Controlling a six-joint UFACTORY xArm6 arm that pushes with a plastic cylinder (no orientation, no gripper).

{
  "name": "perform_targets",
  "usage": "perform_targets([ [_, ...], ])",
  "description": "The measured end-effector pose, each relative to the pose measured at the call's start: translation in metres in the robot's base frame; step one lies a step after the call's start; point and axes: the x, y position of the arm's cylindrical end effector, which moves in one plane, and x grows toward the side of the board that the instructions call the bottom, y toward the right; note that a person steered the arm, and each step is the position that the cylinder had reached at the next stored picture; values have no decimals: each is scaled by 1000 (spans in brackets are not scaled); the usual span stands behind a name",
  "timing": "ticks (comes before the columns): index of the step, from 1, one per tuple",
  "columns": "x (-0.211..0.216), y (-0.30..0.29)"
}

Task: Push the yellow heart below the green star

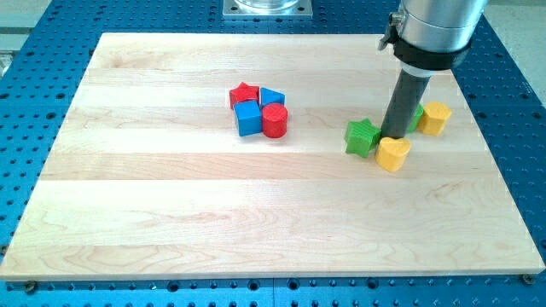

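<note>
The yellow heart [393,154] lies on the wooden board at the view's right, just right of and slightly lower than the green star [363,136]; the two look close to touching. My tip [393,136] is at the heart's upper edge, between the green star on its left and a partly hidden green block [416,117] on its right. The dark rod rises from there to the grey arm at the view's top right.
A yellow block [436,118] sits right of the hidden green block. Near the board's middle top is a cluster: red star [244,94], blue block [272,97], blue cube [248,118], red cylinder [275,121]. The board [171,213] rests on a blue perforated table.
</note>
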Motion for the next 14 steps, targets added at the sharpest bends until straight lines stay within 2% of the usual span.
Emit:
perform_targets([
  [2, 9, 36],
  [3, 39, 34],
  [4, 48, 5],
  [5, 45, 17],
  [6, 16, 30],
  [7, 8, -9],
  [8, 43, -49],
  [9, 47, -57],
  [10, 28, -46],
  [11, 43, -32],
  [12, 88, -34],
  [13, 101, -43],
  [14, 70, -44],
])
